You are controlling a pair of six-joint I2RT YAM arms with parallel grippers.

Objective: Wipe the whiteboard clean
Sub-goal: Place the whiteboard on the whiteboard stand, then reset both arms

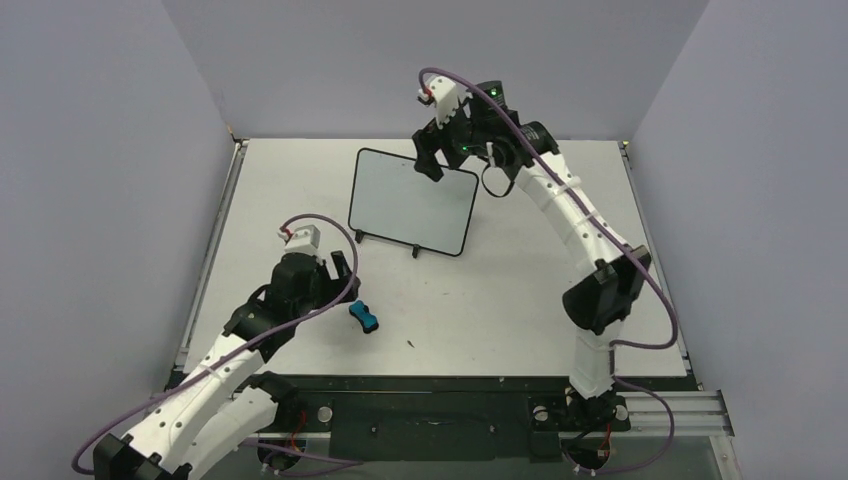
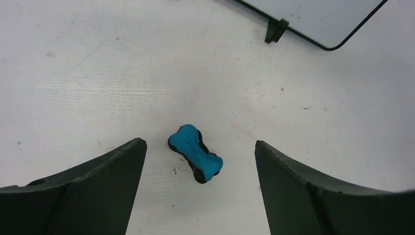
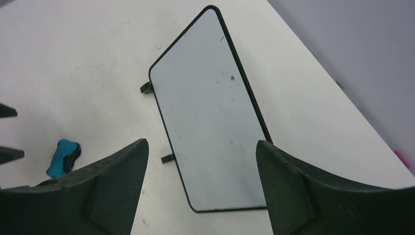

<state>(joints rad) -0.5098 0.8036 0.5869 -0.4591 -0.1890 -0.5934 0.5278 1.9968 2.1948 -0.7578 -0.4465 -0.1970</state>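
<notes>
The whiteboard [image 1: 415,200] stands tilted on the counter [image 1: 520,290], in the upper middle of the top view. Its face shows only a few dark specks. Its stand is hidden except for two black feet [image 1: 415,250]. The right fingers [image 1: 430,160] gape wide at its top right edge, empty; whether they touch it cannot be told. At lower left, the left fingers [image 1: 345,278] are spread wide and empty over the blue eraser [image 1: 364,317].

I cannot read any words, numbers or signs in my camera views. The whiteboard [image 3: 210,122] has only a few tiny dark specks on it, and they are too small for me to tell if they are letters. I cannot make out any print on the top of the blue eraser [image 2: 195,152].
</notes>
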